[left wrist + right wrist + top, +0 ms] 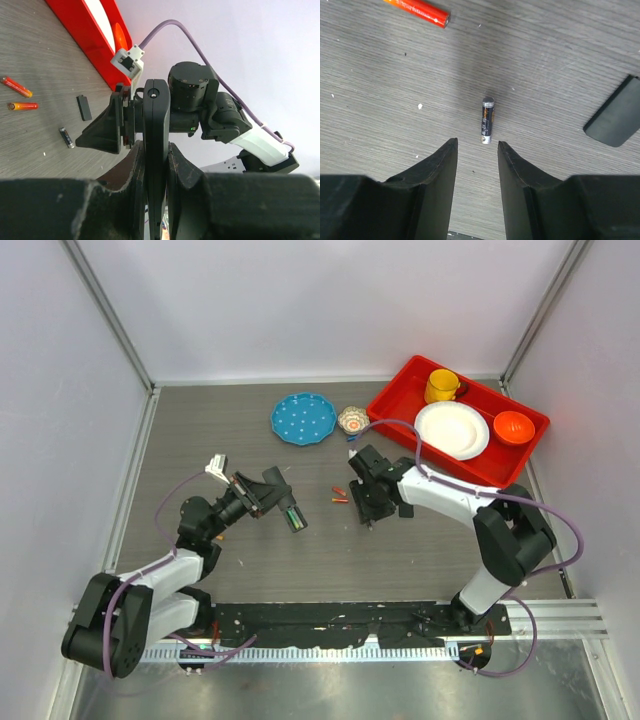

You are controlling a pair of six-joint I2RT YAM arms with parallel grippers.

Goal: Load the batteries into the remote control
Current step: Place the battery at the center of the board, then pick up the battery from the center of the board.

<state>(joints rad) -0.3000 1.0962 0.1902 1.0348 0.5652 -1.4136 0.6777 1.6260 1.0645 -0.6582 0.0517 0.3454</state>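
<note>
My left gripper (274, 494) is shut on the remote control (291, 514), a slim black bar held above the table, with a green patch at its open end. In the left wrist view the remote (156, 125) stands edge-on between my fingers (134, 170). One dark battery (487, 119) lies on the table just past my right gripper (476, 145), whose jaws are open and empty, tips either side of its near end. It also shows in the left wrist view (66, 137). My right gripper (368, 508) points down at the table. I see two more loose batteries.
A flat black cover piece (614, 120) lies right of the battery. Two orange batteries (338, 495) lie between the grippers. A blue plate (303, 418) and small bowl (353, 420) sit behind. A red tray (395, 390) with dishes stands at the back right.
</note>
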